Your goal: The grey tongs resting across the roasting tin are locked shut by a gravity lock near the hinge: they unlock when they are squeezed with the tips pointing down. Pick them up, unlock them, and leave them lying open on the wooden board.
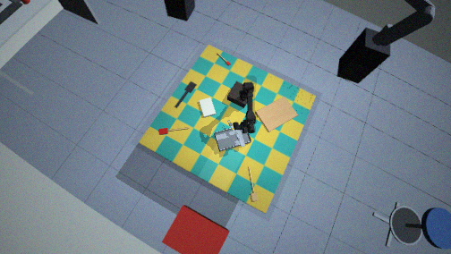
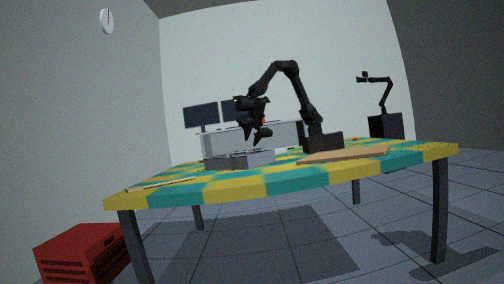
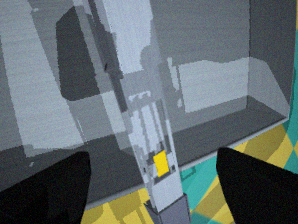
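We have the approach to the grey metal tongs (image 1: pixel 242 138) (image 3: pixel 167 192) under way, but the pick-up, unlocking and laying open on the flat, light-brown wooden board (image 1: pixel 276 114) (image 2: pixel 345 154) are left. The tongs lie across the grey rectangular roasting tin (image 1: pixel 222 141) (image 2: pixel 225 163) (image 3: pixel 215 132), below our end effector (image 1: pixel 242 127) (image 2: pixel 251 141) (image 3: pixel 153 160). Its black fingers stand partly open, just over halfway, holding nothing and seemingly touching nothing; the board is off to one side of it.
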Controlling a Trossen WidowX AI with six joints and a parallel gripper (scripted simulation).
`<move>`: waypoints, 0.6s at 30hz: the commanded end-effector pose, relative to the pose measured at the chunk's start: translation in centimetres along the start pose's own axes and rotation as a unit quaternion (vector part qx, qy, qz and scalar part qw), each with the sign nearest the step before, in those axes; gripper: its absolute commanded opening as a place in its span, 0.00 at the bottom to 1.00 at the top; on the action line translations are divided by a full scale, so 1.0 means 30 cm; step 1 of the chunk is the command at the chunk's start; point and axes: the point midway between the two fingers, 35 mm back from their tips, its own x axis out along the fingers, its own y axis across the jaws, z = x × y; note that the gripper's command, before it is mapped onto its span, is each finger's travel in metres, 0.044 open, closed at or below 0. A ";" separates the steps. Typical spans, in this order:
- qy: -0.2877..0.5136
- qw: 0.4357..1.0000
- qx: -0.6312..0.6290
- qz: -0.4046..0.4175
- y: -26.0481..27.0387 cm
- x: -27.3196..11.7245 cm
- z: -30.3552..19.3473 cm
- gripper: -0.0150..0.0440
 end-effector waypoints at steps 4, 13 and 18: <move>0.001 1.000 -0.002 -0.002 -0.003 0.032 0.004 0.69; 0.001 1.000 -0.002 -0.003 -0.003 0.082 0.008 0.69; 0.001 1.000 -0.002 -0.003 -0.003 0.110 0.008 0.69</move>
